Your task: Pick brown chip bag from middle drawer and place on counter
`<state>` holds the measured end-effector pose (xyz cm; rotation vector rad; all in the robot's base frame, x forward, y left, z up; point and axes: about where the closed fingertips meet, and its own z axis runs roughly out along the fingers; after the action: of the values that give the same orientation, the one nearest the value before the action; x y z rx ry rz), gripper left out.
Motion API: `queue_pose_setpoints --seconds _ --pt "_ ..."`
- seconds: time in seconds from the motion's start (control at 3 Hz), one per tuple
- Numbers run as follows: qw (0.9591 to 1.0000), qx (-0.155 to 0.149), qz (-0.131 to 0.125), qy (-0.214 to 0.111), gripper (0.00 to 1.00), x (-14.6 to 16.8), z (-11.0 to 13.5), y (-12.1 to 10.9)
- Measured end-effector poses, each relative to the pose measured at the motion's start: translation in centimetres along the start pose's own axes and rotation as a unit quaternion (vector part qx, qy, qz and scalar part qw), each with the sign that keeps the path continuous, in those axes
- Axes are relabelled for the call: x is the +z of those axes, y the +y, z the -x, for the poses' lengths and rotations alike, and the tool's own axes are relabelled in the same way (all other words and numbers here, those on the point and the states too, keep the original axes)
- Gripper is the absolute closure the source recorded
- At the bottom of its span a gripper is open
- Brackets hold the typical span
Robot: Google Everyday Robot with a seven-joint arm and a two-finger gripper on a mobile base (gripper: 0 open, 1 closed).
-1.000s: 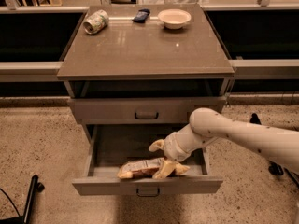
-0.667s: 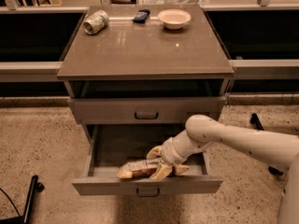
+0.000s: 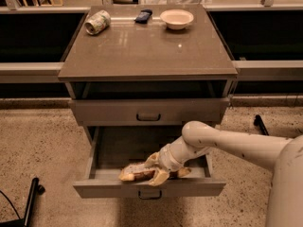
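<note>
The middle drawer (image 3: 194,188) is pulled out at the bottom of the cabinet. The brown chip bag (image 3: 133,172) lies flat inside it near the front wall, left of centre. My gripper (image 3: 155,169) reaches down into the drawer from the right, at the bag's middle. It is open, with one finger (image 3: 152,160) behind the bag and the other in front of it. The bag rests on the drawer floor. The counter (image 3: 147,51) is the glossy grey-brown top above.
On the counter's far edge are a green-white can (image 3: 97,22) lying on its side, a small dark object (image 3: 143,16) and a pale bowl (image 3: 176,19). A shut drawer (image 3: 148,111) sits above the open one. A black stand leg (image 3: 31,200) is on the floor at the left.
My gripper has moved left and down along the drawer, from beside the bag's right end to straddling it. The bag has not moved.
</note>
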<state>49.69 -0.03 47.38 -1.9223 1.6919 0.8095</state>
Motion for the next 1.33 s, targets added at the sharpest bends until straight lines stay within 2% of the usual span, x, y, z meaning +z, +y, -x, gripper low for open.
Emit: queue_pose_setpoints --seconds 0.67,1.0,1.33 --pt "0.9998 -0.009 0.008 -0.014 0.87 1.4 0.7 -0.5" --pt "0.9994 -0.011 0.012 -0.030 1.00 1.6 0.9 -0.6" --pt "0.9954 -0.014 0.000 -0.095 1.00 -1.1 2.1 -1.0"
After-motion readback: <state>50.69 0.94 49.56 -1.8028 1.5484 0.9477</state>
